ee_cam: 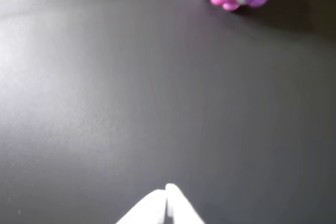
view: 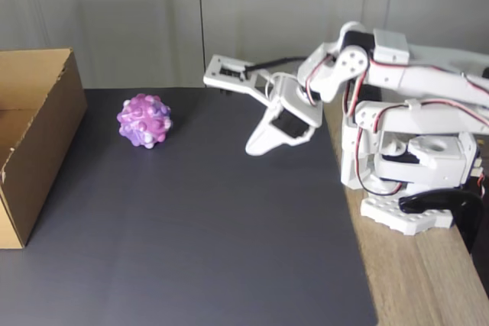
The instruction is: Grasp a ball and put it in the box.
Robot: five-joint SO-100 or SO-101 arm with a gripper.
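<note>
Dark grey matting (view: 214, 234) covers the near surface in the fixed view, smooth with a dull sheen, and a strip of pale wooden tabletop (view: 412, 280) runs along its right edge. On that wood stands the white arm (view: 412, 143), folded low, its gripper (view: 254, 148) hanging above the mat with both fingers pressed together, holding nothing. To the far left the ball (view: 144, 121) rests on the mat, near the box (view: 30, 135) at the left edge. Grey panelled walls (view: 137, 13) stand behind.

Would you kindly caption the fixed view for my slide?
White arm's shut gripper hovers over the dark mat, apart from the ball beside the box.
</note>
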